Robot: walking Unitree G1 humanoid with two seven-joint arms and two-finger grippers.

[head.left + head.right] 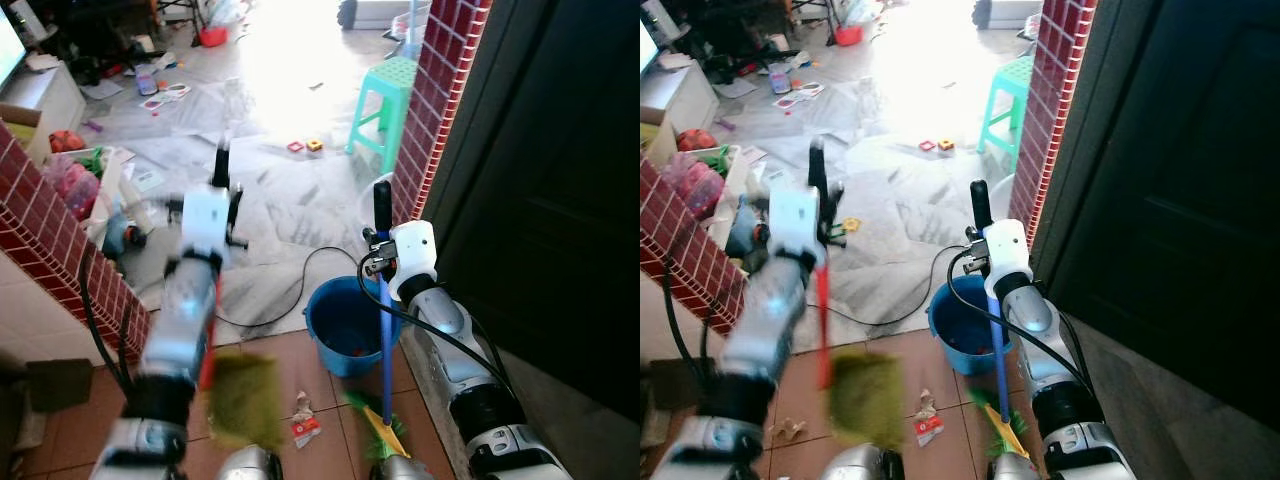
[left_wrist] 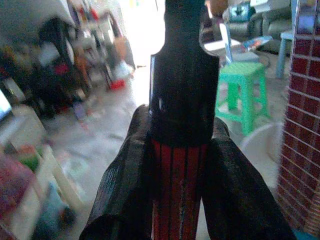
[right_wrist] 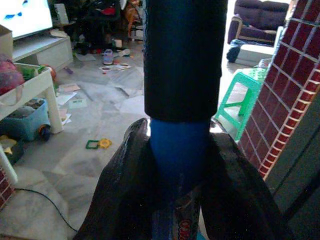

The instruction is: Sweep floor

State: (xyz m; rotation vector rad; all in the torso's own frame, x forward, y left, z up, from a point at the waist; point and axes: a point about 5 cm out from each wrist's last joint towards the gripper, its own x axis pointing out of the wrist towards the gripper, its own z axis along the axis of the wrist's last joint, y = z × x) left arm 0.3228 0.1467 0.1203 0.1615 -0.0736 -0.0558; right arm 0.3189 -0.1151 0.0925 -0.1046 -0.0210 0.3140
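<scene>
Left gripper [image 2: 180, 165] is clamped on the red handle [image 1: 824, 320] of a dustpan; its fingers [image 2: 125, 190] are pressed against both sides of the shaft. The handle runs near-vertical, down from the gripper to the yellow-green pan, which sits blurred just above the terracotta floor [image 1: 800, 385] on the robot's left.

Right gripper [image 3: 177, 165] is pinched on a blue pole [image 1: 385, 340], black grip cap at top. That pole also runs near-vertical and ends in a yellow-green head [image 1: 385, 432] at the floor; it is a broom.

Key relation: the litter, a crumpled white-and-red wrapper [image 1: 305, 425], lies on the tiles between the two tool heads, touching neither. It lies to the right of the dustpan and to the left of the blue tool's head. A small scrap [image 1: 790, 428] is seen left of the dustpan, outside that gap.

Judgement: the right arm's broom is the tool for the stroke, and a right-to-left pull toward the dustpan is called for. The blue bucket [image 1: 345, 325] stands just behind the gap, and a black cable [image 1: 290, 300] trails on the floor beyond; both are snag risks if the stroke runs forward.
</scene>
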